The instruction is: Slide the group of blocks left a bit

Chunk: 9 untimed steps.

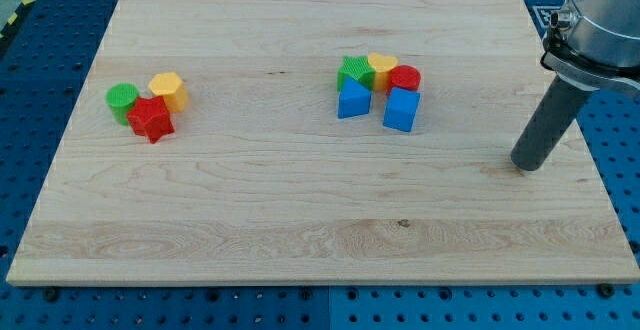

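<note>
My tip rests on the counter near the view's right edge, a bare rod with no claw to open or clench, well apart from the group: blue triangle, blue cube, green star, yellow heart, red cylinder.

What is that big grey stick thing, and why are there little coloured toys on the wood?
That stick is the end of a robot arm. It has no hand, just a dark rod; my tip pushes blocks around. One camera looks down at the wooden board. Near the middle sit a green block, yellow block, red cylinder, blue triangle and blue cube. On the view's left are a green cylinder, yellow hexagon and red star. Nothing is held; the tip waits right of the middle group.
</note>
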Available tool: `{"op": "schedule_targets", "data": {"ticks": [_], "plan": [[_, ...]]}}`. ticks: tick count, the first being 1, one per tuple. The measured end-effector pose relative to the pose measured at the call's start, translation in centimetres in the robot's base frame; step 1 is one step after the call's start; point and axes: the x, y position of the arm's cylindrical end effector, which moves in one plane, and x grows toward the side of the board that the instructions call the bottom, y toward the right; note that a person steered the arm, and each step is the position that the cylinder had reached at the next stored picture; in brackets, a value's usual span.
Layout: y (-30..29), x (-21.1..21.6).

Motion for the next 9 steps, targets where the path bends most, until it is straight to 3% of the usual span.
{"op": "schedule_targets", "data": {"ticks": [3,5,6,9], "plan": [[-2.3,-1.0],[-3.2,-9.9],[-5.3,-12.4],[-12.9,-12.5]]}}
